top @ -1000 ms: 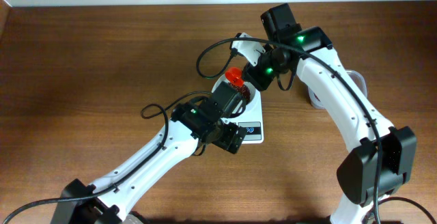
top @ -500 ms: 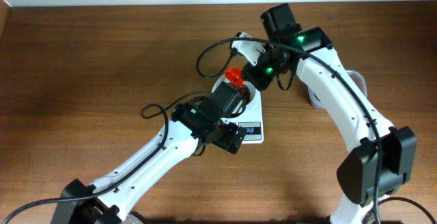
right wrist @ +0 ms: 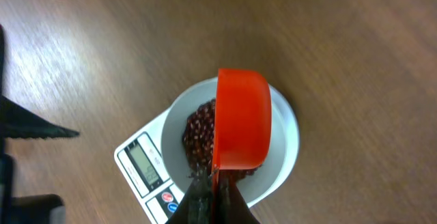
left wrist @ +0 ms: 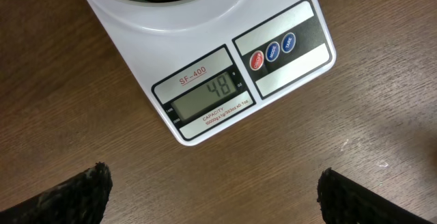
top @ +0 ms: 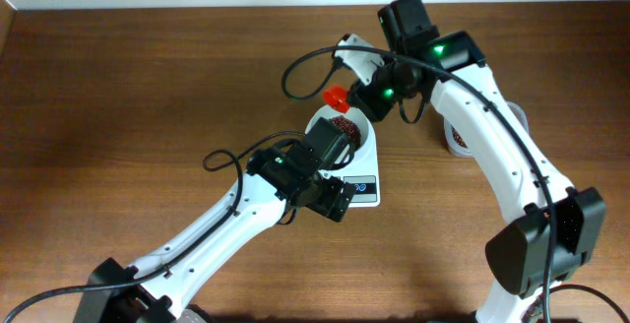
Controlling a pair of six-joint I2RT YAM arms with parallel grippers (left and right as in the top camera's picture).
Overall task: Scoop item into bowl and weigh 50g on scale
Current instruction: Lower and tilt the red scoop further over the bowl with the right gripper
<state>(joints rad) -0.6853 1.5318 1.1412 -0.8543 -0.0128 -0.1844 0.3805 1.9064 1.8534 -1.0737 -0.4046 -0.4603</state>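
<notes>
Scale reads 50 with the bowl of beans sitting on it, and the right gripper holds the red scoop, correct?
Not quite: in the left wrist view the display on the scale reads 48, not 50. The rest holds.

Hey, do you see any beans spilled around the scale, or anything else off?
Nothing stands out. The beans sit inside the bowl on the scale, and no strays show on the table.
</notes>
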